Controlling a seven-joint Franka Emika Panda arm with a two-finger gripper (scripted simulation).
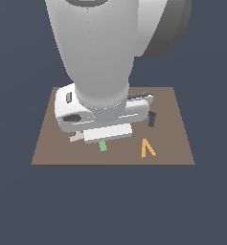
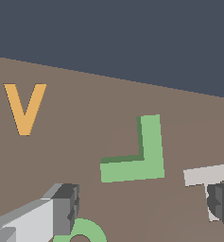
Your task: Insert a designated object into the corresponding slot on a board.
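Brown board, green L-shaped block lying flat on it, orange V-shaped piece, green ring (partly cropped)

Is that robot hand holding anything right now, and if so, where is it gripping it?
Nothing is held. The hand is open, and the flat green L-shaped block lies untouched on the brown board.

The white Panda arm reaches straight down, its wrist turned level. The pincer hangs spread wide, one finger well apart from the other finger, gripping nothing.
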